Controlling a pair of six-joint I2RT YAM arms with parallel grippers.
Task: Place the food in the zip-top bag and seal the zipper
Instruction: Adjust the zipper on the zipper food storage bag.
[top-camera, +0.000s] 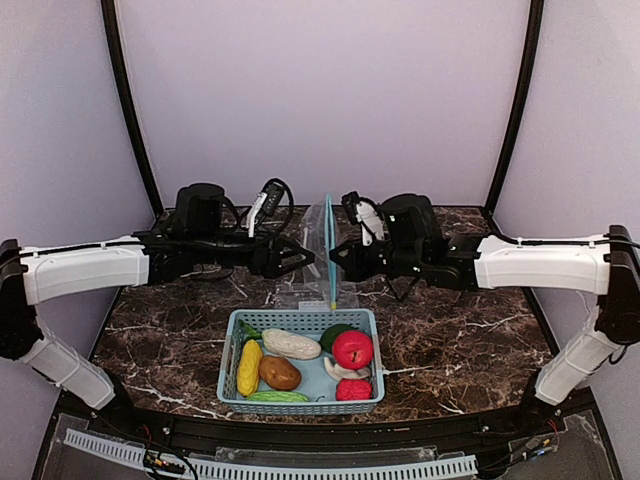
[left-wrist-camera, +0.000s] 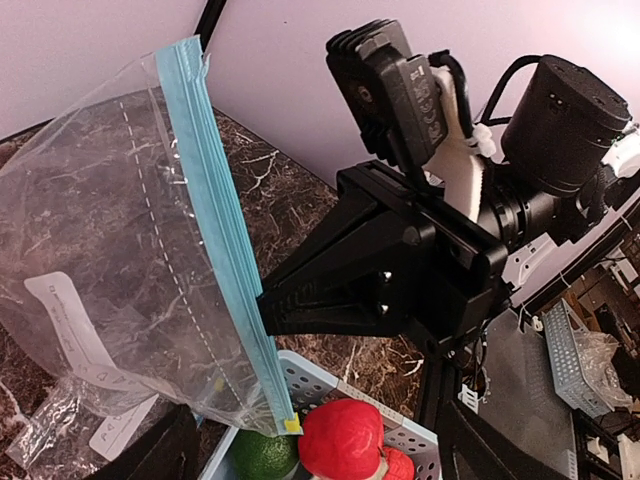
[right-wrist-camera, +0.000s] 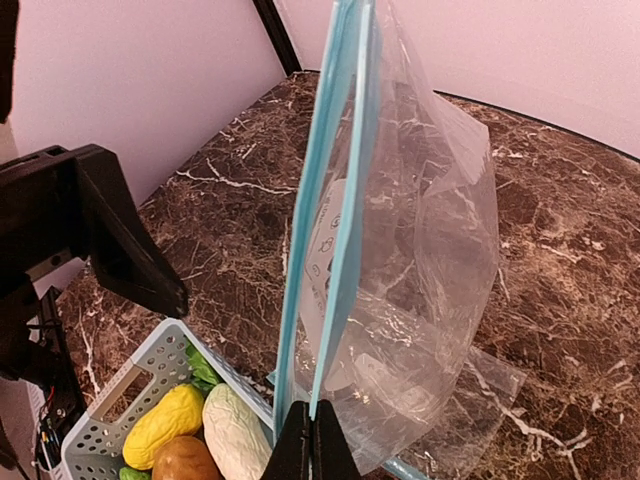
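All the food sits in a light blue slotted plastic basket (top-camera: 290, 318) at the near-centre of the table, none in the bag. Along the L side are a yellow toy corn cob (top-camera: 249, 367), a brown potato (top-camera: 280, 373) and a long white radish (top-camera: 291, 344). A flat green pod (top-camera: 278, 397) lies against the near rim. On the R side a big red apple (top-camera: 352, 349) partly covers a dark green round fruit (top-camera: 333, 335). A white mushroom (top-camera: 342, 370) and a small red fruit (top-camera: 353, 390) sit below them. The pieces are packed touching, w/ little bare floor.

Just behind the far rim, the clear zip-top bag (right-wrist-camera: 430, 250) stands on edge, its blue zipper strip (top-camera: 330, 250) running vertical. The strip's lower end hangs just over the basket's far rim. In the R wrist view the two blue strips lie close, w/ a narrow gap toward the top.

The right gripper (right-wrist-camera: 310, 445) is clenched on the zipper strip near its middle and holds the bag up. The left gripper (top-camera: 303, 257) is spread wide and grasps nothing, its tips just beside the strip on the opposite side and not touching it.

The dark marble-pattern table (top-camera: 450, 340) has bare room L and R of the basket and behind the bag. The black frame edge runs close to the basket's near rim.
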